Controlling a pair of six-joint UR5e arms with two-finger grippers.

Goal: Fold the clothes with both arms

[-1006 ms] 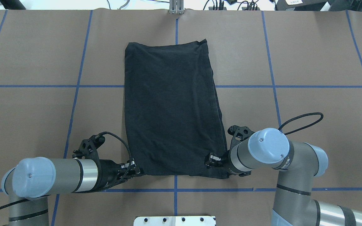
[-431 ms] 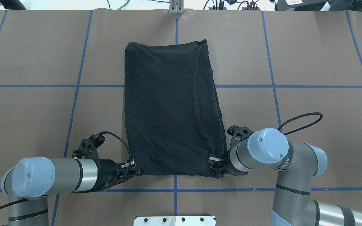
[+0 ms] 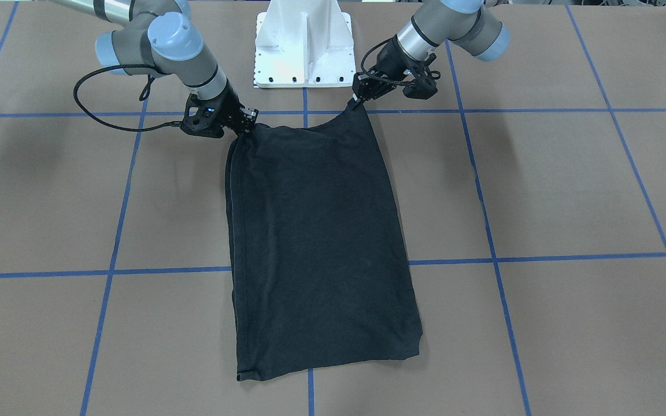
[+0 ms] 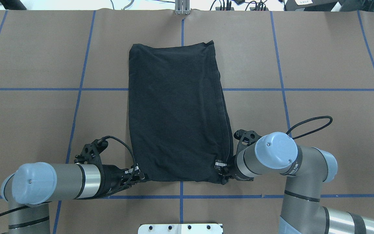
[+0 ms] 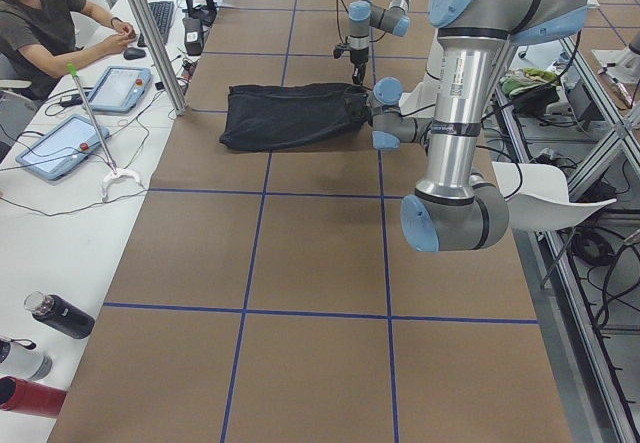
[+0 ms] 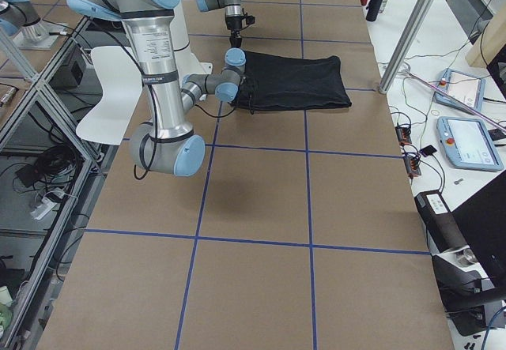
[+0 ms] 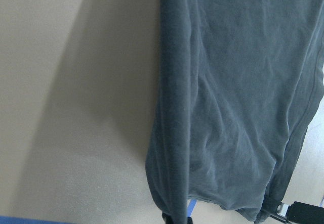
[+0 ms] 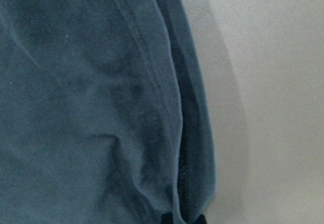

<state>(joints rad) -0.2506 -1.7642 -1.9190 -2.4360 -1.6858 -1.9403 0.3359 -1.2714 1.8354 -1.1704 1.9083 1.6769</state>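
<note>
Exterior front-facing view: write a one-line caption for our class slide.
Left hand and right hand each grip a corner of the black T-shirt on the table.

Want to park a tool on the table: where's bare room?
Free: table left and right of the T-shirt, plus the far strip beyond it. Crowded: robot-side edge, where left gripper and right gripper clamp its corners by the base plate.

right gripper (image 4: 221, 169) closing on t-shirt (image 4: 177, 110) corner
</note>
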